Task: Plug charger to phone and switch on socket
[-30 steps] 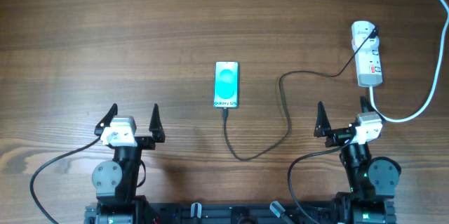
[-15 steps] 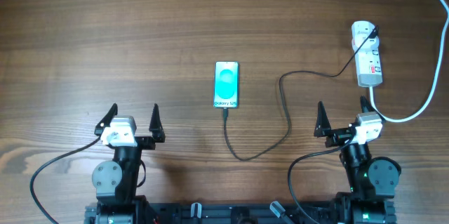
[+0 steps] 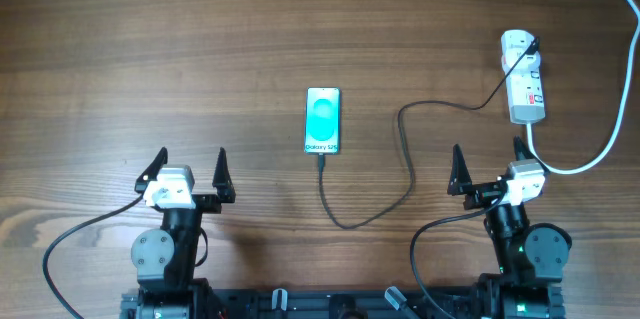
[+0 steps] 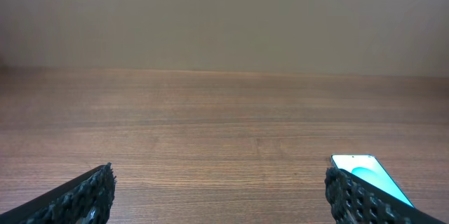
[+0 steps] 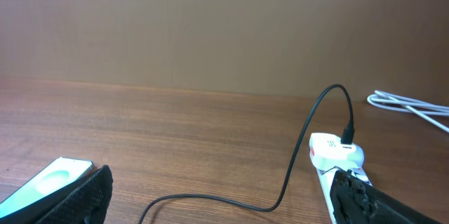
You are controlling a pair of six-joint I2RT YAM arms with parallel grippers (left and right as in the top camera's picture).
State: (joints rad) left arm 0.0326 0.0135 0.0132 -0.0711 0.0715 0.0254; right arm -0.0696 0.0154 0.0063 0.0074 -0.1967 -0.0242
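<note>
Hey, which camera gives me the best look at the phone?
The overhead view: the phone lies whole and unblocked, screen up. The left wrist view catches only one end of it at the lower right edge; the right wrist view shows only one end at the lower left.

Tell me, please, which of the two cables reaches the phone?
The thin black charger cable: it loops from the socket to the phone's near end. The thicker white lead curves away from the socket toward the far right corner.

bare table (image 3: 150, 59) left of phone (image 3: 323, 119), charger (image 3: 350, 226) looping right
</note>
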